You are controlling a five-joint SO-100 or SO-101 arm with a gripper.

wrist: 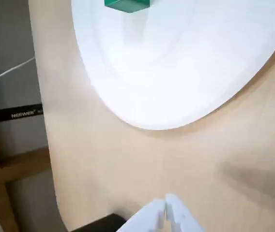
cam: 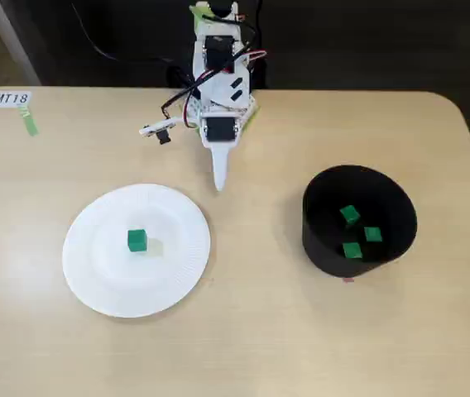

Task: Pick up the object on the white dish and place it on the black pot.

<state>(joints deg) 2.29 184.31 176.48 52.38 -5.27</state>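
A small bright green cube (cam: 136, 240) rests near the middle of the white dish (cam: 103, 281), at the left of the table in the fixed view. In the wrist view the cube (wrist: 128, 5) shows at the top edge on the dish (wrist: 186, 63). The black pot (cam: 322, 240) stands at the right with three green cubes inside. My gripper (cam: 219, 184) hangs at the back centre of the table, between dish and pot, clear of both. Its white fingers (wrist: 169, 212) are pressed together, holding nothing.
A white label reading MT18 (cam: 11, 98) and a green tape strip (cam: 29, 122) lie at the back left corner. The arm's base and cables (cam: 218, 58) stand at the back edge. The table's edge (wrist: 43, 145) runs down the left of the wrist view.
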